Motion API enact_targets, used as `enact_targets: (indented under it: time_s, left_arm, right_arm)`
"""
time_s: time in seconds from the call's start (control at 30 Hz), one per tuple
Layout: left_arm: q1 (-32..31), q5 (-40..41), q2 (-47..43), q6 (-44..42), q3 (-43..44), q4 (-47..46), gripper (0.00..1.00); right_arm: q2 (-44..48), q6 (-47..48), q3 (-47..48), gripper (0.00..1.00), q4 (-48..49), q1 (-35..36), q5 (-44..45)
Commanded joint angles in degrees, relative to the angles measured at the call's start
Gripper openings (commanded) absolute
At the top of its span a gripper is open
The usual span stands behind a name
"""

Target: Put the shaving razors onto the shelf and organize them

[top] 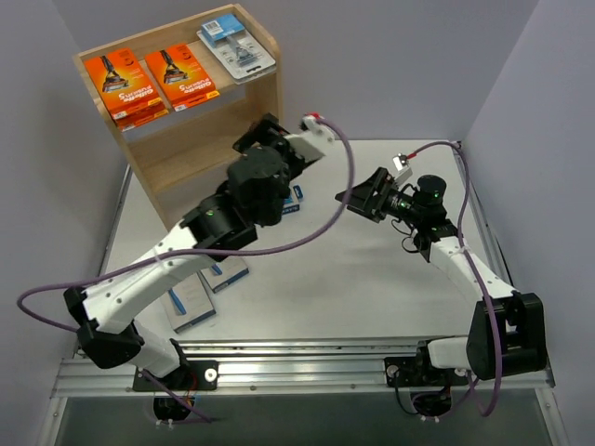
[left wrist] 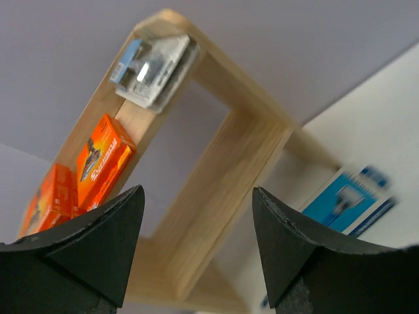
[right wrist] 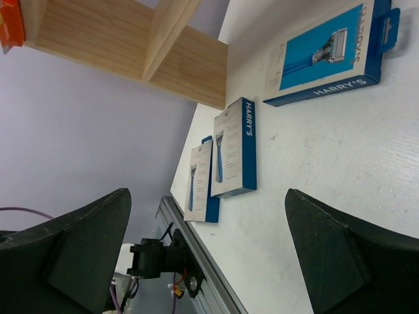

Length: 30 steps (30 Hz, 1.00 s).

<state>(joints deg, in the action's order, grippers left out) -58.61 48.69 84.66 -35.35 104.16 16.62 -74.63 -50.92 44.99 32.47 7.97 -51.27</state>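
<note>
The wooden shelf [top: 186,139] stands at the back left. On its top lie two orange razor boxes [top: 116,82] [top: 181,74] and a clear blister pack [top: 237,46]. Three grey-and-blue razor boxes lie on the table: one [top: 296,197] under my left arm, two [top: 228,272] [top: 191,302] nearer the front. My left gripper [top: 260,133] hangs open and empty in front of the shelf's right end, facing it [left wrist: 216,170]. My right gripper [top: 360,200] is open and empty above the table's middle, pointing left towards the blue boxes [right wrist: 324,55] [right wrist: 234,149] [right wrist: 200,183].
Grey walls close in the table on the left, back and right. A metal rail [top: 307,358] runs along the front edge by the arm bases. A purple cable [top: 344,177] loops off my left arm over the table.
</note>
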Motion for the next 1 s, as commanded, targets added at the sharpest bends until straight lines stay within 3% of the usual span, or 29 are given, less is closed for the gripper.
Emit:
enact_targets:
  time_s: [0.0, 0.03, 0.1, 0.2, 0.4, 0.63, 0.97]
  left_arm:
    - [-0.5, 13.6, 2.6, -29.7, -7.5, -11.4, 0.75]
    - [-0.5, 14.1, 2.8, -39.0, -9.1, -20.5, 0.75]
    - [-0.5, 13.1, 3.2, -47.3, -12.9, -30.7, 0.75]
    - [-0.5, 11.5, 5.3, -60.9, -14.0, -39.9, 0.75]
    - [1.4, 5.5, 7.1, -66.1, -13.5, -43.2, 0.75]
    - [10.2, 0.8, 6.6, -68.7, -13.7, -41.0, 0.75]
    - [15.6, 0.6, 5.9, -63.3, -12.0, -33.1, 0.75]
  right_arm:
    - [-0.8, 3.5, 1.9, 1.0, -2.1, 0.5, -0.8]
    - [-1.3, 4.5, 2.0, 1.0, -3.7, 0.6, -0.7]
    - [-1.7, 6.3, 3.0, 1.0, -6.3, 0.6, 0.0]
    - [-2.9, 8.9, 3.9, 1.0, -9.8, 0.6, 0.6]
    - [-5.1, 13.7, 5.8, 1.0, -17.4, 0.6, 1.6]
    - [-6.1, 13.7, 6.6, 1.0, -19.1, 0.6, 3.7]
    - [-10.6, 12.4, 10.5, 1.0, -19.5, 2.4, 4.4]
